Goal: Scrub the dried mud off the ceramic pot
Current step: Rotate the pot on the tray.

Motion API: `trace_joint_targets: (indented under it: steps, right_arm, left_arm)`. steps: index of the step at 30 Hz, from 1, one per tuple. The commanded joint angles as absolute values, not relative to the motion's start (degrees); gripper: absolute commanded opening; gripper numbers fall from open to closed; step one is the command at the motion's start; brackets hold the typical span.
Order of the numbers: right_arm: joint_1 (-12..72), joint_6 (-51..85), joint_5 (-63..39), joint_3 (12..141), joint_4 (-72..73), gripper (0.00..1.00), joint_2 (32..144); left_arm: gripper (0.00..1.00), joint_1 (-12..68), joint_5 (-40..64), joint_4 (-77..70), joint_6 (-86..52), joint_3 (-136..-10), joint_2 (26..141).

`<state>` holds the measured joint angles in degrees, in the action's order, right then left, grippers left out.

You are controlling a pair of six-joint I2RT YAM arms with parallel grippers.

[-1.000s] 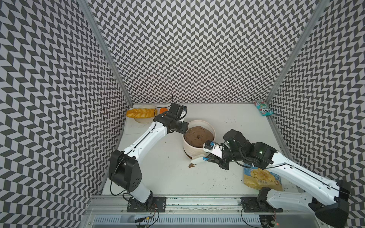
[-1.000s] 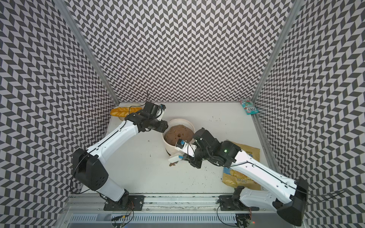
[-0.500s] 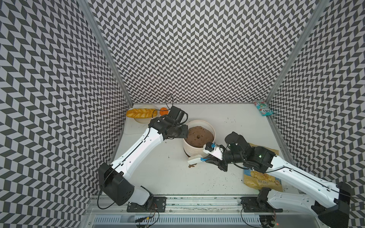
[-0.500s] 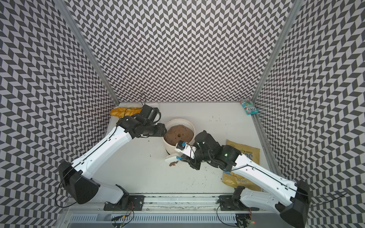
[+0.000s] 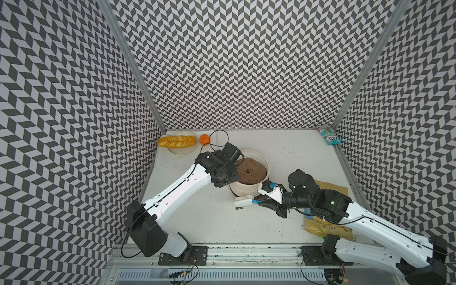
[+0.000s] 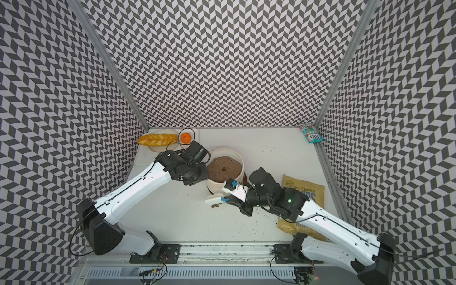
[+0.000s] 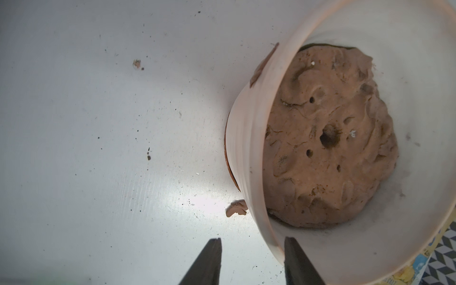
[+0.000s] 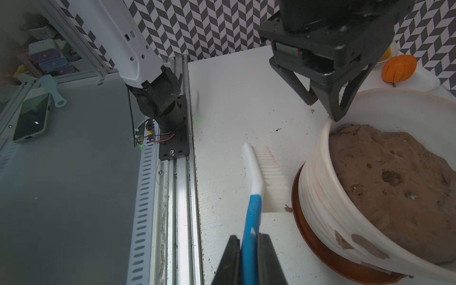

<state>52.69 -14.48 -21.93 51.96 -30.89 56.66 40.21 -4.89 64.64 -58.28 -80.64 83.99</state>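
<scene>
Ceramic pot (image 7: 246, 153) rim between left fingers (image 7: 207, 261)

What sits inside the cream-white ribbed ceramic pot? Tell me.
A lumpy round brown mass with a central pit fills the cream-white ceramic pot; its floor beneath is covered, unseen.

Cut off by the left wrist view's edge: far wall of the ceramic pot (image 7: 249, 138). Hidden between the right gripper (image 8: 249, 238) jaws: brush (image 8: 251, 209) handle end. Partly under the right arm (image 6: 333, 222) in both top views: chip bag (image 6: 311, 190).
</scene>
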Motion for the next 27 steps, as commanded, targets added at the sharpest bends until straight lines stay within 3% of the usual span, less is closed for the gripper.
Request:
trace_joint_targets:
  steps: [1,10,19,27]
  right_arm:
    - [53.3,-13.8,-22.3,51.9,-27.2,0.00,55.8]
    - [53.9,-13.0,-21.8,50.7,-27.2,0.00,54.3]
    - [54.1,-12.4,-19.3,49.9,-27.3,0.00,53.5]
    - [54.1,-11.7,-18.0,49.3,-26.8,0.00,53.5]
  left_arm:
    - [0.43,41.3,-5.1,65.6,-64.5,-80.3,84.7]
    - [0.39,42.4,-3.9,64.1,-66.6,-81.7,89.8]
    - [0.26,42.4,-4.5,65.1,-66.8,-85.2,94.0]
    - [0.21,40.8,-5.1,64.8,-64.0,-86.9,96.2]
